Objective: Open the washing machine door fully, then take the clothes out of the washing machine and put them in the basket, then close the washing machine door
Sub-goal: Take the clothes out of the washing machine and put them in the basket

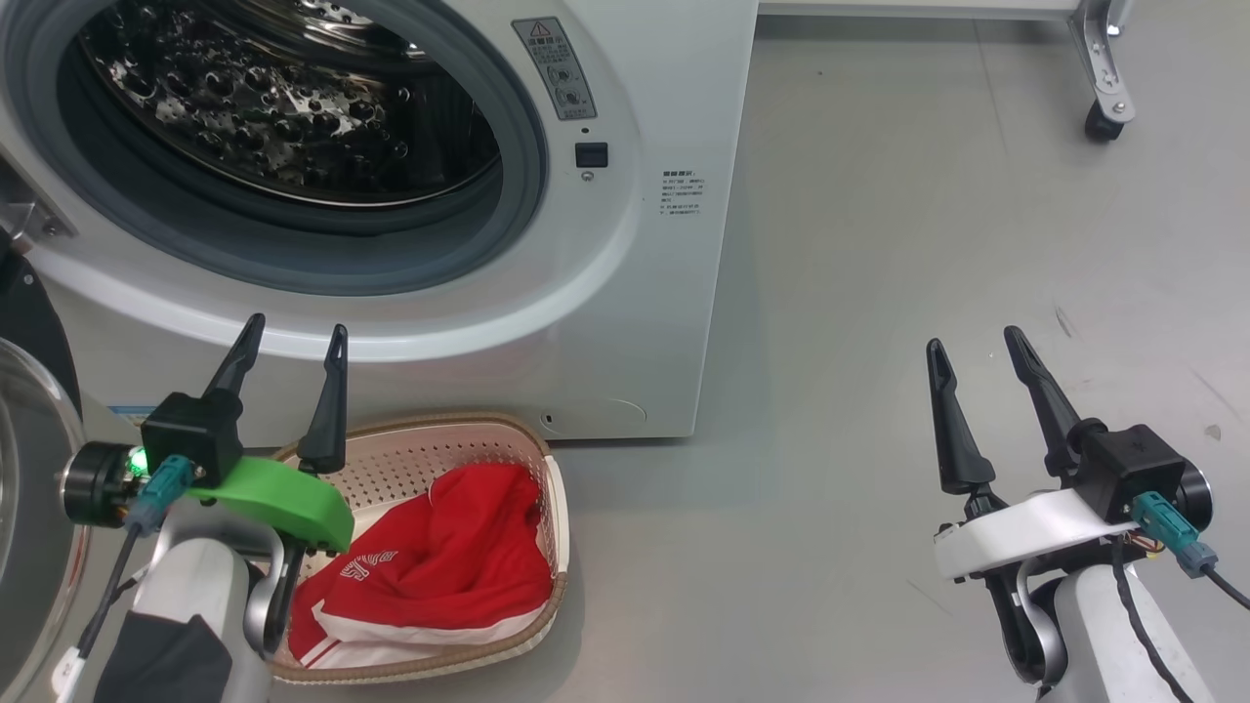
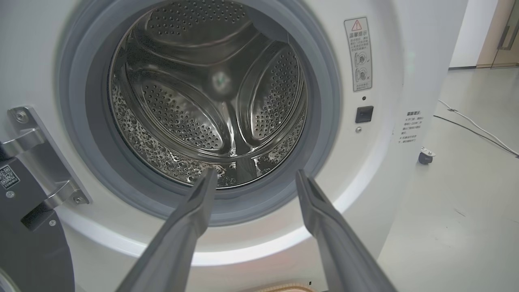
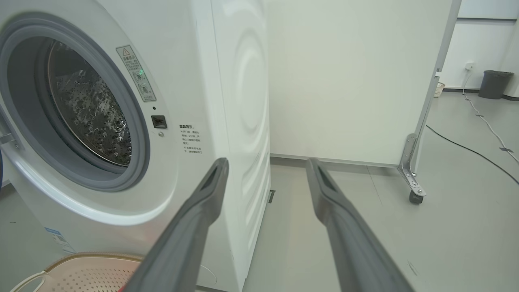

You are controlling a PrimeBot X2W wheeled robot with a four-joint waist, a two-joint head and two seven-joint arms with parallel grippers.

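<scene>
The washing machine [image 1: 645, 293] stands with its round opening uncovered, and the steel drum [image 2: 202, 101] looks empty. The washing machine door [image 1: 34, 332] hangs swung out at the far left, its hinge [image 2: 40, 162] showing. On the floor in front lies the cream basket [image 1: 459, 423] with red clothes [image 1: 449, 566] bearing white trim piled in it. My left gripper [image 1: 298, 330] hovers open and empty above the basket's left end, pointing at the drum opening [image 2: 255, 173]. My right gripper [image 1: 974, 339] is open and empty over bare floor to the machine's right [image 3: 267, 163].
A white partition panel on a caster wheel [image 3: 413, 194] stands behind and to the right of the machine. Cables [image 3: 466, 148] trail across the grey floor further right, near a dark bin [image 3: 494, 83]. The basket's corner [image 3: 81, 271] sits against the machine's base.
</scene>
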